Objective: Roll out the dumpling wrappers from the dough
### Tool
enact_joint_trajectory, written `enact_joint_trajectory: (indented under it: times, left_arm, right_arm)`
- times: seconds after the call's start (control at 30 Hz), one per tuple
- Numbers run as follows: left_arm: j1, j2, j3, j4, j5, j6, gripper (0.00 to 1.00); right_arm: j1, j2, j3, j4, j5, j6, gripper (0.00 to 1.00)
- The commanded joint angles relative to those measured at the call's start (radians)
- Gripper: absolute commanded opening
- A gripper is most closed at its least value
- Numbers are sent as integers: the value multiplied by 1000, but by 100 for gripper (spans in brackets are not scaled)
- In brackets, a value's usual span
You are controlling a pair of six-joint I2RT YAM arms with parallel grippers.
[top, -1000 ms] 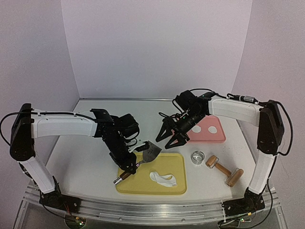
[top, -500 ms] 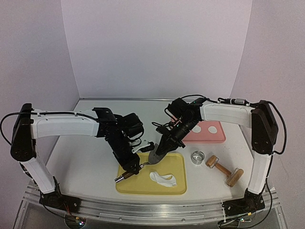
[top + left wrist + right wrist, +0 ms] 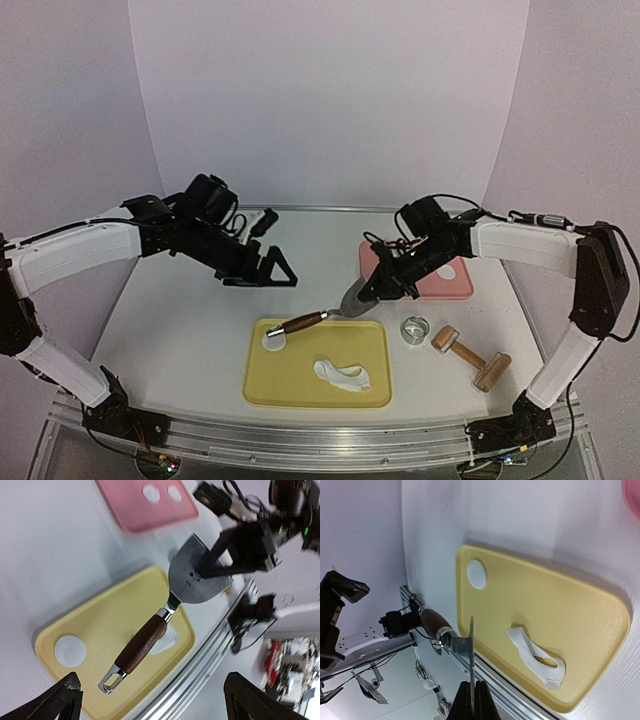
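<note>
Near left board [image 3: 300, 382] edge, one wrapper [image 3: 276, 338]

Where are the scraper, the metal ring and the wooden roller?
scraper [image 3: 305, 322]: top view, its wooden handle
metal ring [image 3: 415, 338]: top view, its near rim
wooden roller [image 3: 466, 353]: top view, its middle shaft

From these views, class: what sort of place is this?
Likely a robotics lab bench, not a kitchen: left arm and right arm bolted to the table, plain backdrop, board with dough.

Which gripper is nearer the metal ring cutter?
Right. The right gripper, holding the spatula by its blade, is just back-left of the ring cutter; the left gripper is open, far off to its left.
</note>
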Motion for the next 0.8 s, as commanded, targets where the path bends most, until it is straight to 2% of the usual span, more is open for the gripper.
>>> enact_joint_trajectory:
  times: [0.0, 0.03, 0.1, 0.2, 0.27, 0.43, 0.77]
  left_arm:
    - [116, -130, -58, 255, 70, -289, 100]
    - [142, -152, -83, 310, 74, -370, 100]
    - [166, -172, -108, 374, 74, -434, 100]
    - [206, -229, -192, 526, 99, -552, 100]
    - [215, -253, -233, 576, 105, -590, 100]
    - [217, -274, -305, 761, 242, -642, 100]
    - [216, -269, -326, 799, 302, -658, 98]
  right_arm:
    - [-50, -138, 12, 222, -35, 38, 0]
    - [-51, -162, 24, 237, -34, 40, 0]
    - [-52, -190, 24, 281, -27, 50, 0]
    - [-52, -248, 1, 428, -13, 97, 0]
    - [-52, -261, -2, 466, -1, 116, 0]
    - [-50, -257, 11, 532, 9, 138, 0]
    - [-10, -173, 64, 589, -63, 174, 0]
